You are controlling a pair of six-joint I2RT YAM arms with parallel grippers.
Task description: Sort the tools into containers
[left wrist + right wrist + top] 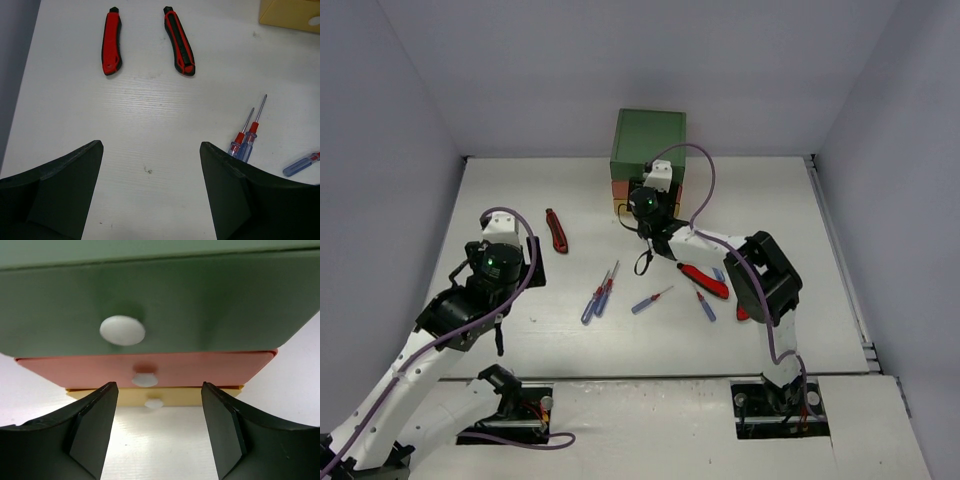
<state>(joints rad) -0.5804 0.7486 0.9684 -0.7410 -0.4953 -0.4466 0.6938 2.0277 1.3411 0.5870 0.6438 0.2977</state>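
Right gripper (159, 390): released, jaws apart with nothing between them; it hovers just before the cabinet front, roughly level with the two lower knobs.
Left gripper (151, 144): released and empty, hanging over bare table (800, 250) towards the left edge, touching no tool.
Cabinet: stands at the middle of the table's far edge, three drawers stacked.
Green drawer (200, 305): on top, shut as far as I can tell, its white knob (122, 330) untouched.
Orange-red drawer (210, 367): in the middle, front flush with the others.
Yellow drawer (200, 396): at the bottom, resting on the table.
Red-handled knives (112, 42): two lie side by side, apart, near the left edge.
Chunky red tool (705, 280): on the table beside the right arm.
Screwdrivers (601, 292): a pair touching mid-table, with two singles to their right.
Done: nothing sorted that the pictures show; what the drawers hold is hidden.
Left: probably all of it. A drawer must first be pulled open, and the right gripper looks lined up for a knob, though which one I cannot tell. Every visible tool has yet to go in.
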